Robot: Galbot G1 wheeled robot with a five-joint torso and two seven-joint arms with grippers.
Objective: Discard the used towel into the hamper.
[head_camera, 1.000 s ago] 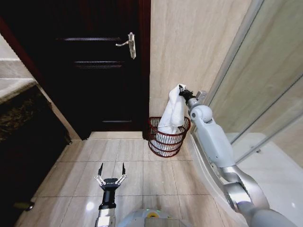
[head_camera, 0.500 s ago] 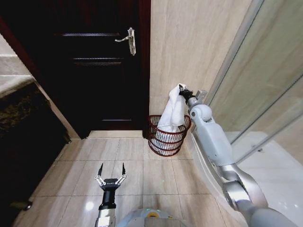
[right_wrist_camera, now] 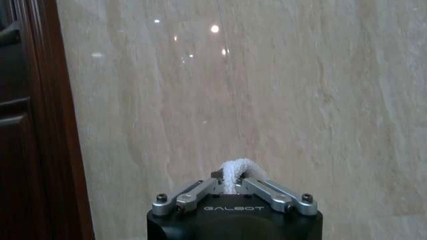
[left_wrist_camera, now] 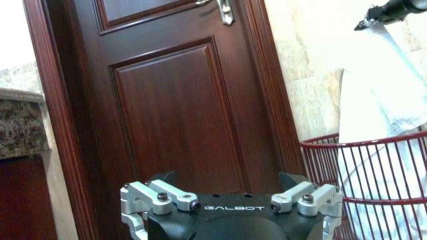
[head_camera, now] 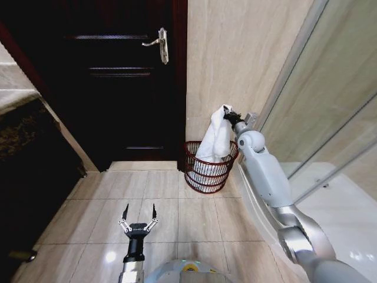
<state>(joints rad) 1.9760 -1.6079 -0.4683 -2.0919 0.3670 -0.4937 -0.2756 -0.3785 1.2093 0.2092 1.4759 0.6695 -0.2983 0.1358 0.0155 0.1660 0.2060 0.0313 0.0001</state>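
A white towel [head_camera: 215, 140] hangs from my right gripper [head_camera: 227, 115], which is shut on its top corner above the hamper. Its lower end drapes down inside the hamper [head_camera: 207, 175], a dark red wire basket on the floor against the tiled wall beside the door. In the right wrist view a fold of towel [right_wrist_camera: 235, 171] pokes up between the closed fingers. The left wrist view shows the hamper [left_wrist_camera: 321, 170] and the towel [left_wrist_camera: 390, 95] hanging into it from the right gripper [left_wrist_camera: 365, 23]. My left gripper [head_camera: 139, 211] hovers open low over the floor tiles, well short of the basket.
A dark wooden door [head_camera: 118, 82] with a metal handle [head_camera: 160, 45] stands left of the hamper. A stone counter [head_camera: 23, 135] runs along the left side. A glass shower panel [head_camera: 330, 112] closes off the right. Beige floor tiles [head_camera: 171, 200] lie between me and the basket.
The whole picture has shifted slightly upward, so the camera moved. The right gripper still holds the towel over the hamper, and the left arm has kept its place.
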